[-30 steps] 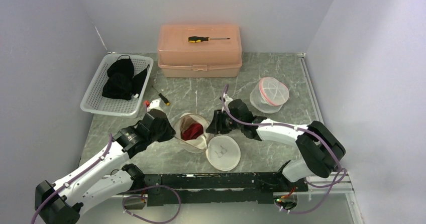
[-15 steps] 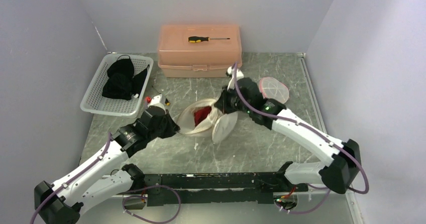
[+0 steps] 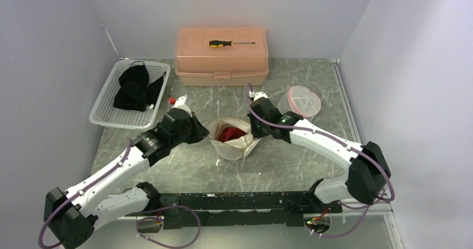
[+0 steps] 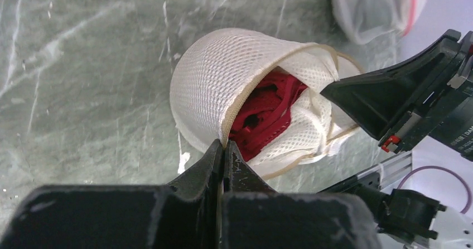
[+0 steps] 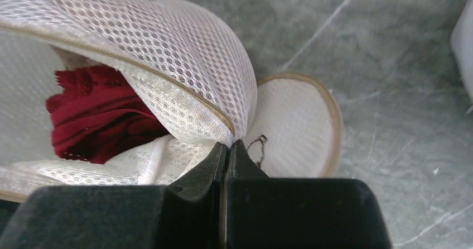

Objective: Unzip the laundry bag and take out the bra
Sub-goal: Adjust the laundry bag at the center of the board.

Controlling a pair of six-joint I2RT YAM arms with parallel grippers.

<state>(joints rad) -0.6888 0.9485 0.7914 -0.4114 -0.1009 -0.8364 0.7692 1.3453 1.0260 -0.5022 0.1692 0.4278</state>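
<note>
A white mesh laundry bag (image 3: 233, 143) stands in the middle of the table, its top unzipped and open. A red bra (image 3: 231, 133) lies inside it, seen too in the left wrist view (image 4: 268, 118) and the right wrist view (image 5: 97, 118). My left gripper (image 3: 206, 134) is shut on the bag's beige zipper rim (image 4: 237, 112) at its left side. My right gripper (image 3: 252, 130) is shut on the bag's mesh edge (image 5: 223, 123) at its right side. The bag's round lid flap (image 5: 295, 129) hangs beside the right fingers.
A second white mesh bag with a red rim (image 3: 301, 103) sits behind the right arm. A pink toolbox (image 3: 222, 59) with a screwdriver (image 3: 230, 43) on top stands at the back. A white basket (image 3: 106, 101) of black clothes is at the left.
Both grippers moved up and to the right. The bag went from stretched flat and tilted to bunched upright with its opening facing up.
</note>
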